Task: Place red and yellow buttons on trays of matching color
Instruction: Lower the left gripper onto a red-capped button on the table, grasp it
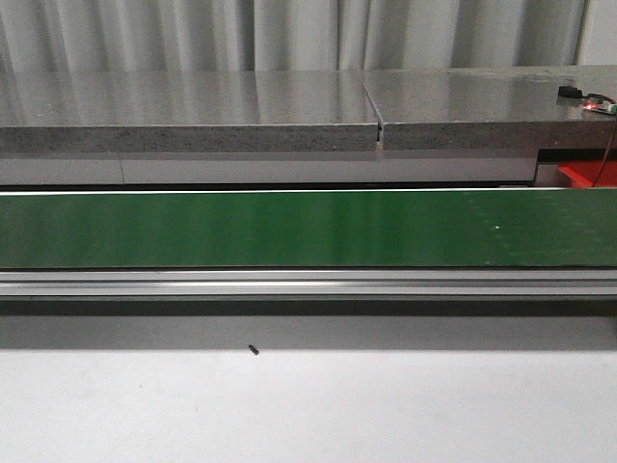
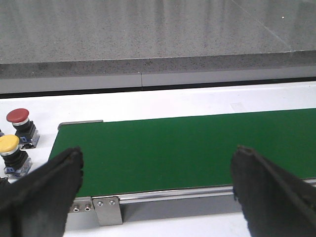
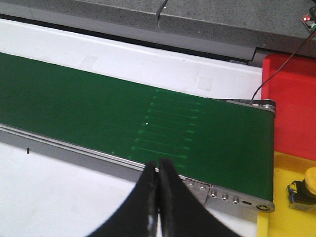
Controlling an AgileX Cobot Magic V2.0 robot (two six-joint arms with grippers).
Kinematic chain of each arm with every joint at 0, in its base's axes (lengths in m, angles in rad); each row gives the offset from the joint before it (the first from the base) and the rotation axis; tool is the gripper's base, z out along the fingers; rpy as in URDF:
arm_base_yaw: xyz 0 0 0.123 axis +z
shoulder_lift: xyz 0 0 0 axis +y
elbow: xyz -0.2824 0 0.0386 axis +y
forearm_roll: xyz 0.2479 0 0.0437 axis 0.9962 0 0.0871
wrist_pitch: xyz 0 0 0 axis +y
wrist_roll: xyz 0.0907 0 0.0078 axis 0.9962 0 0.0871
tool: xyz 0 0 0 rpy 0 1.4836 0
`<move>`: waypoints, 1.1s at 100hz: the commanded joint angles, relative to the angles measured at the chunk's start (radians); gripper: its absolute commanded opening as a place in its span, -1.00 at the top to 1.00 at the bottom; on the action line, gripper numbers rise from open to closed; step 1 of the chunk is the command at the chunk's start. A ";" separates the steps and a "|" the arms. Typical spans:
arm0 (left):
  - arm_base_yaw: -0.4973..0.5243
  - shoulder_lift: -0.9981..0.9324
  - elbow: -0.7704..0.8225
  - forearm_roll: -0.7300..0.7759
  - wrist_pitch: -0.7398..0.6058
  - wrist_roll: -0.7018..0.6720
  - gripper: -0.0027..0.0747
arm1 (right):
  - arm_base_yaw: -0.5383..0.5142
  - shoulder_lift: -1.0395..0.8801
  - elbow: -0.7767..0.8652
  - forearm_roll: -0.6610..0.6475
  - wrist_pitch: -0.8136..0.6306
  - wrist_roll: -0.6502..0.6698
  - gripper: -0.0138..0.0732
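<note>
From our left wrist view, the left gripper (image 2: 158, 190) stands wide open above the green conveyor belt (image 2: 197, 148), holding nothing. Just beyond the belt's end, a yellow push button (image 2: 11, 150) and a red push button (image 2: 19, 123) stand upright side by side on the white table (image 2: 163, 101). The right gripper (image 3: 158, 207) is closed with nothing between its fingers. Past the other belt end, one yellow button (image 3: 307, 187) already lies in the yellow tray (image 3: 281, 197), and the red tray (image 3: 291, 103) lies behind it. We judge these buttons light, rigid plastic with smooth domed caps, so we would grip the square dark body under the cap.
</note>
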 commanded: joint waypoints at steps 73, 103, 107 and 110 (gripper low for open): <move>0.363 0.497 -0.349 0.281 0.068 -0.367 -0.72 | -0.002 0.003 -0.026 0.023 -0.058 0.001 0.84; 0.499 0.833 -0.529 0.283 0.072 -0.367 -0.72 | -0.002 0.003 -0.026 0.023 -0.058 0.001 0.84; 0.513 0.875 -0.545 0.283 0.072 -0.367 -0.72 | -0.002 0.003 -0.026 0.023 -0.058 0.001 0.84; 0.522 0.903 -0.562 0.283 0.072 -0.367 -0.72 | -0.002 0.003 -0.026 0.023 -0.058 0.001 0.84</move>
